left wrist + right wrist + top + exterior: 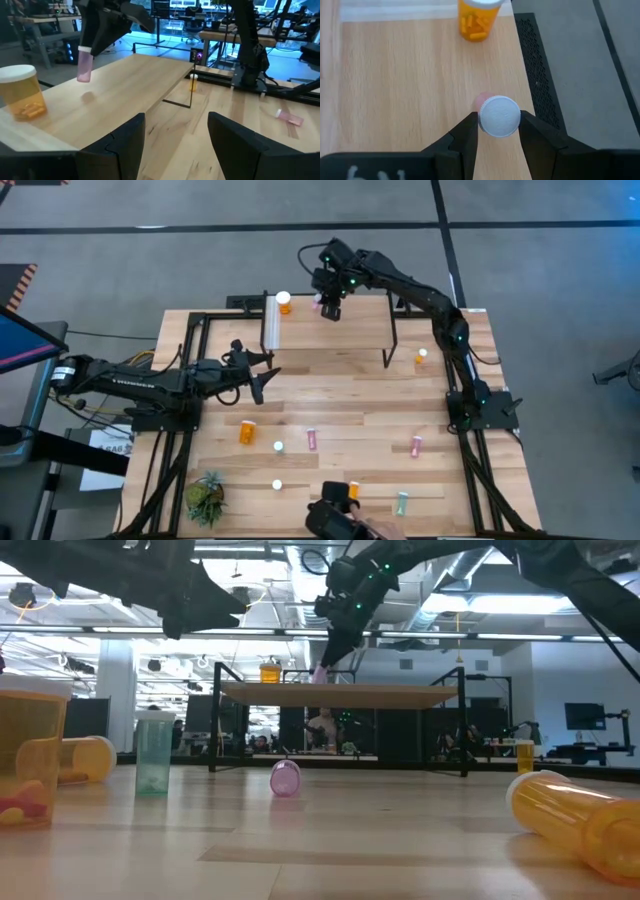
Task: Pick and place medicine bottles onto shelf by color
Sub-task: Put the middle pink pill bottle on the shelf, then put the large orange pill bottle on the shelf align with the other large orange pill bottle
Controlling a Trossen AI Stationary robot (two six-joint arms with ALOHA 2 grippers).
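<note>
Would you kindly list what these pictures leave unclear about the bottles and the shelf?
- Pink bottle in the right hand: the right wrist view shows mainly its white cap.
- Whether it touches the shelf: not clear in any view.
- Bottle at the table's near edge: high view, partly hidden by a dark object.

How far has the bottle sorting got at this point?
One orange bottle stands on the shelf. The right gripper holds a pink bottle by its cap just above the shelf top. Left gripper waits open beside the shelf. About nine bottles remain on the table.
</note>
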